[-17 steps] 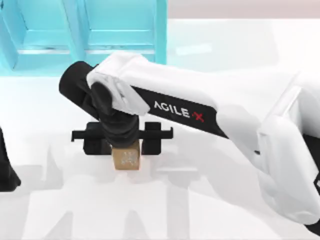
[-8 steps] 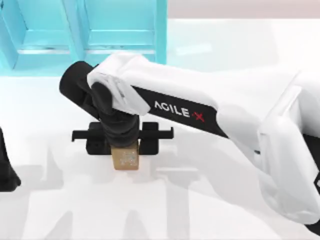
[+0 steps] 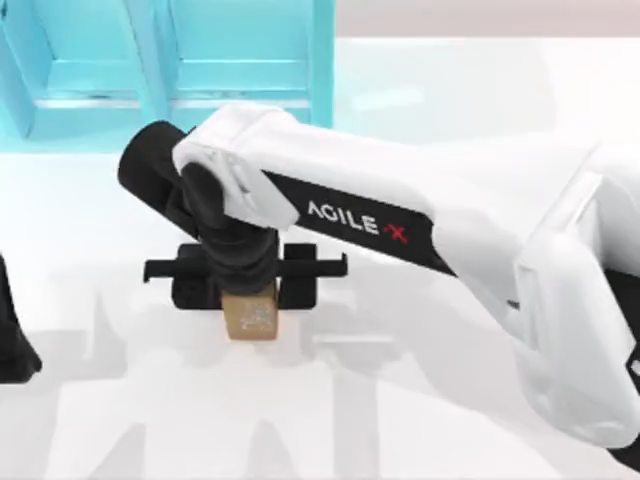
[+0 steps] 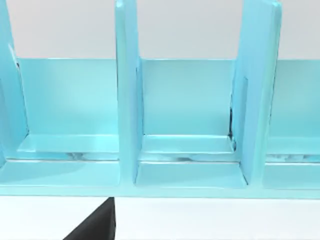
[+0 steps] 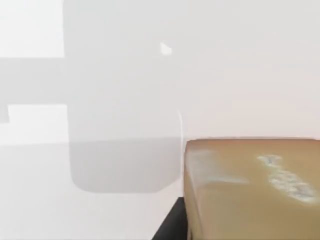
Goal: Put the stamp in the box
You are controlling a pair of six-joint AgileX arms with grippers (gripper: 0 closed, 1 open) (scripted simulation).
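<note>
The stamp (image 3: 250, 318) is a small tan block with whitish marks, left of the table's centre in the top view. My right gripper (image 3: 246, 282) is directly over it, its black fingers (image 3: 302, 278) standing on either side of the block. In the right wrist view the stamp (image 5: 250, 190) is very close, with one dark finger (image 5: 172, 225) against its side. The box (image 3: 322, 60) is a light blue case with upright dividers at the back left, apart from the stamp. My left arm (image 3: 12, 340) is parked at the left edge, and its wrist view faces the box (image 4: 127, 100).
The white right arm (image 3: 420, 230) reaches across the table from the right side. The box's dividers (image 4: 257, 90) split it into open compartments facing the table. Bare white tabletop (image 3: 330, 410) lies in front of the stamp.
</note>
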